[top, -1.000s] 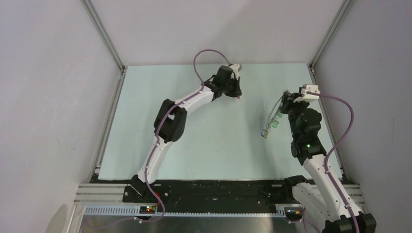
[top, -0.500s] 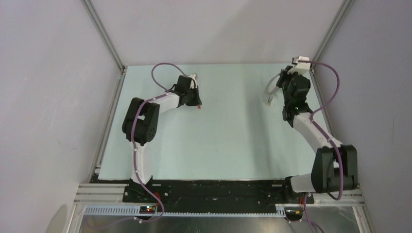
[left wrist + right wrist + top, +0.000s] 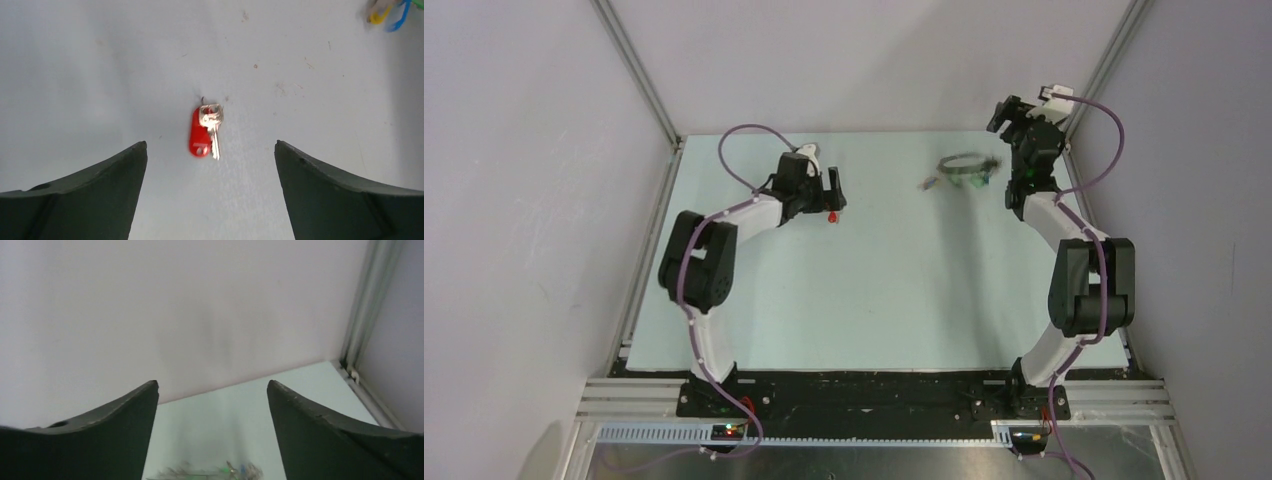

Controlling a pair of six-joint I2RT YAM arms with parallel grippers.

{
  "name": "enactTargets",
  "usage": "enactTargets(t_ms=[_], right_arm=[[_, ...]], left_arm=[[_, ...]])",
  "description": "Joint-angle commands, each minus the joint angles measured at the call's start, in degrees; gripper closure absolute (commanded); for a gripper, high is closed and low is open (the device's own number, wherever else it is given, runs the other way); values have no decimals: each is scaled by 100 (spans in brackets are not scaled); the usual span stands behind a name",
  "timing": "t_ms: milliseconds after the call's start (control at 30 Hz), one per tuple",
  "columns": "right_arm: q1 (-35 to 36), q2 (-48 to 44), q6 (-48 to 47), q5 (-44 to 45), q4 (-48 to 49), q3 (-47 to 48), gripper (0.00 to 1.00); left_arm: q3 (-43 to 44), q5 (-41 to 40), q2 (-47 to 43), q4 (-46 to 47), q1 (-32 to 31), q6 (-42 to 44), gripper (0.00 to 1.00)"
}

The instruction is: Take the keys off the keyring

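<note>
The left gripper (image 3: 210,145) has sprung wide and empty, dropping a freed red key (image 3: 205,131) mid-frame, while the right gripper (image 3: 212,385), part-open and empty, released the keyring (image 3: 959,158) upper right, keys (image 3: 977,181) remaining.

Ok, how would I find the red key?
Look just left of the middle of the pale table, under the open left gripper. There lies the red key, small and silver with a red tag. It lies all alone; the other keys cluster at the grey keyring on the far right.

You see: keyring (image 3: 961,160) 1 | red-tagged key (image 3: 206,132) lying loose 1 | keys (image 3: 376,18) on ring: too blurred to count
</note>
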Motion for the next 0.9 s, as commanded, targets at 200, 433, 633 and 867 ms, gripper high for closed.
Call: enactTargets(t_ms=[200,433,633,867], right_arm=[[-462,-402,713,361,-1015,35,1],[-411,-2046,1682,106,-2333,-501,1],[-310,-3410,2763,-1297,-4125,-975,0],[-262,-5391,2692,-1200,-4571,-2335,1]], left_arm=[[-1080,-1762,-2632,273,-267,209,0],[-1503,-2185,-4260,-615,-257,-517,0],[-1788,-2464,-5701,-1012,-258,-652,0],[-1647,-2590,-6753,-2017,-264,115,0]])
